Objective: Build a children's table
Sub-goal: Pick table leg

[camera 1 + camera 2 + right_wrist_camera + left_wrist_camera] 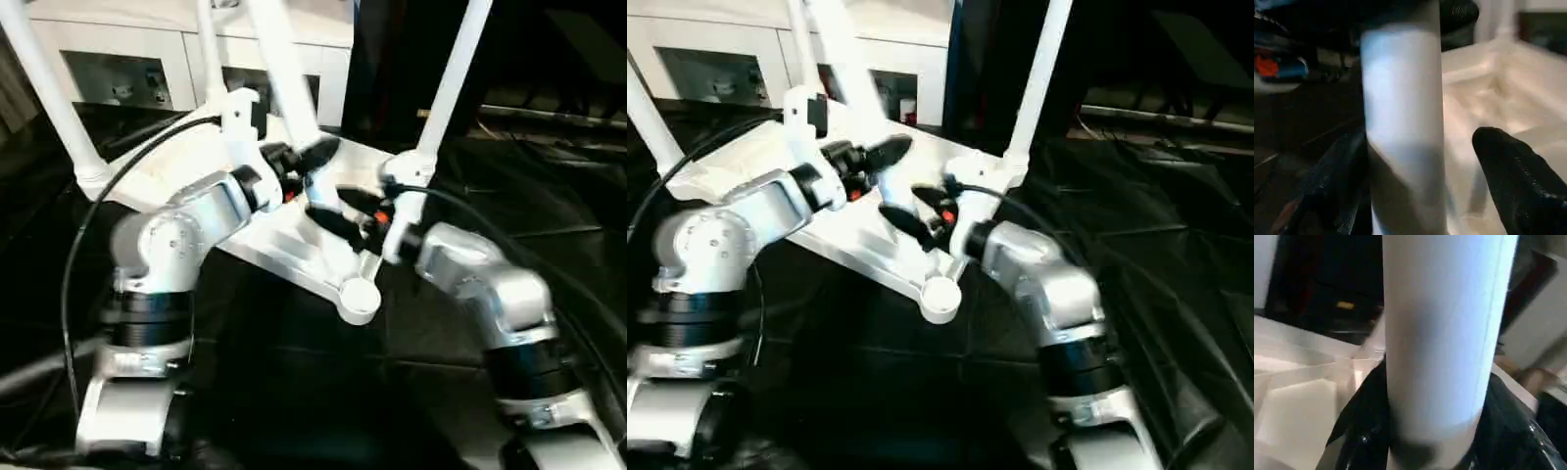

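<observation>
head view: white ribbed plastic tabletop (294,245) lain upside down, near socket unfilled | left gripper (299,162) clamped on white tapered tube leg (279,59) | right gripper (343,211) fingers apart around it | risk: leg tipped if released unseated

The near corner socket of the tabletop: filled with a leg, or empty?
Empty. The near corner socket shows an open round mouth, while the fourth leg is held tilted above the tabletop between the left gripper's fingers.
</observation>
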Controlling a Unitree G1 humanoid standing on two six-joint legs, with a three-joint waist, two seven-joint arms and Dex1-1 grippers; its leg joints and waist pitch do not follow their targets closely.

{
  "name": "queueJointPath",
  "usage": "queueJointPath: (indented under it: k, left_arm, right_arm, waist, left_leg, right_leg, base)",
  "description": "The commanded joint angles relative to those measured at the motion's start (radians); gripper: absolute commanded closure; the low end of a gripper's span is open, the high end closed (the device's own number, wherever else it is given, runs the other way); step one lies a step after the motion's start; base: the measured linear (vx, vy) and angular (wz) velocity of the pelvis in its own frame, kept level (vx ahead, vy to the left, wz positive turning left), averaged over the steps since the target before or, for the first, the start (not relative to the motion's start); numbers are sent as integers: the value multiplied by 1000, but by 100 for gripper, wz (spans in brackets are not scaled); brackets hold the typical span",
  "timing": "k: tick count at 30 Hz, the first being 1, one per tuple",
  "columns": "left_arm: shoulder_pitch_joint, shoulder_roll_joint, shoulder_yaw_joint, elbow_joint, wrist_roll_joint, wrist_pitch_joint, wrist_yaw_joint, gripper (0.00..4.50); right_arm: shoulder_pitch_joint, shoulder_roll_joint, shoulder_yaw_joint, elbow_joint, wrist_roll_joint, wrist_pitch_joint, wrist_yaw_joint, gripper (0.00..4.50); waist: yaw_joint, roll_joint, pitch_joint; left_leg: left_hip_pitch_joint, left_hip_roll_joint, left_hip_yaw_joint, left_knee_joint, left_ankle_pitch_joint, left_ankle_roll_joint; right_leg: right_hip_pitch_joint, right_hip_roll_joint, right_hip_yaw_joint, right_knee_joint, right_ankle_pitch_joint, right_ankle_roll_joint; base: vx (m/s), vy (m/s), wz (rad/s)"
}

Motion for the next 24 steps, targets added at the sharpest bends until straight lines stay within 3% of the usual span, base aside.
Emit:
queueJointPath:
  k: [1, 2, 8, 13, 20, 24]
  left_arm:
    - [-21, 47, -23, -58, -42, 15, -120, 265]
    - [-25, 64, -25, -64, -54, 18, -158, 265]
    - [-38, 99, -18, -72, -115, 30, -286, 265]
    - [-29, 110, -34, -81, -131, 25, -335, 265]
    - [-30, 110, -32, -72, -131, 18, -352, 265]
    - [-27, 109, -29, -68, -126, 14, -348, 266]
  right_arm:
    - [-24, -46, -44, -18, 53, 76, 59, 101]
    - [-27, -65, -45, -22, 77, 105, 89, 101]
    - [-27, -117, -25, -44, 127, 192, 165, 101]
    - [-21, -132, -10, -59, 151, 231, 180, 147]
    - [-21, -135, -10, -62, 163, 256, 178, 208]
    - [-18, -119, -13, -60, 148, 227, 157, 240]
  waist:
    - [-1, 8, -81]
    - [0, 4, -81]
    - [-1, 4, -77]
    - [-1, 1, -78]
    - [2, 2, -81]
    - [2, 2, -81]
  left_leg:
    - [22, 43, -17, -74, -152, -23]
    - [22, 43, -15, -74, -149, -17]
    - [23, 45, -14, -75, -176, -35]
    - [23, 46, -14, -76, -175, -45]
    - [20, 44, -14, -73, -144, -42]
    - [20, 44, -14, -73, -144, -44]
  right_leg:
    - [55, -55, 43, -53, -113, -190]
    - [56, -54, 43, -52, -117, -196]
    - [53, -59, 44, -61, -196, -190]
    - [51, -58, 44, -60, -195, -183]
    - [53, -59, 44, -55, -164, -190]
    - [53, -59, 44, -55, -163, -190]
  base:
    - [0, 0, 0]
    - [0, 0, 0]
    - [0, 0, 0]
    - [0, 0, 0]
    - [0, 0, 0]
    - [0, 0, 0]
